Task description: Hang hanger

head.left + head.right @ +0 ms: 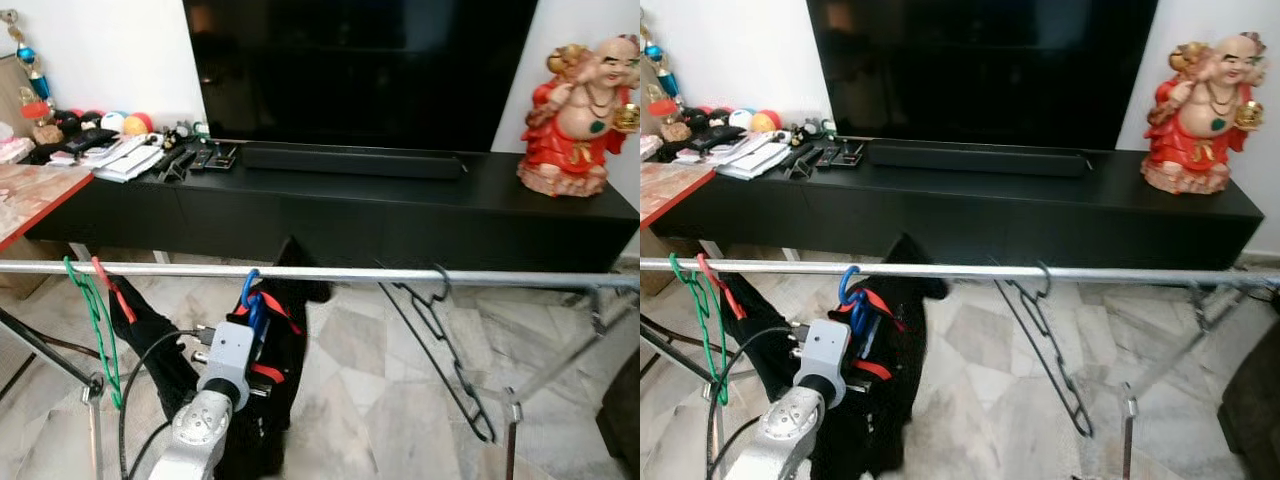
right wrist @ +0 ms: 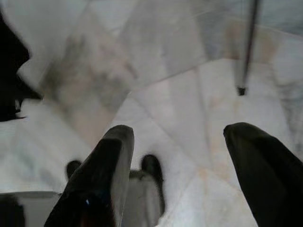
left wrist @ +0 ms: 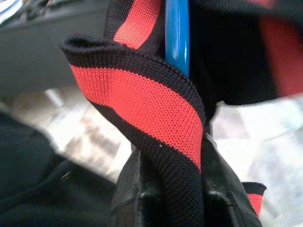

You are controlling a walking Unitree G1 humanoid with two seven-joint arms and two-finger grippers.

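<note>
A silver rail (image 1: 340, 272) runs across in front of me. A blue hanger (image 1: 249, 290) is in front of it, carrying a black garment with red bands (image 1: 283, 350). My left gripper (image 1: 262, 338) reaches up to that garment just below the rail. In the left wrist view the left gripper (image 3: 170, 189) is shut on the garment's red and black collar band (image 3: 142, 109), with the blue hanger (image 3: 177, 33) right behind it. An empty black hanger (image 1: 440, 340) hangs further right on the rail. My right gripper (image 2: 180, 137) hangs open over the marble floor.
A green hanger (image 1: 98, 320) and a red hanger (image 1: 115, 290) with dark cloth hang at the rail's left end. Behind stands a black TV console (image 1: 400, 200) with a soundbar (image 1: 350, 160), a red figurine (image 1: 580, 110) and clutter at left. Rack legs (image 1: 512, 430) cross the floor.
</note>
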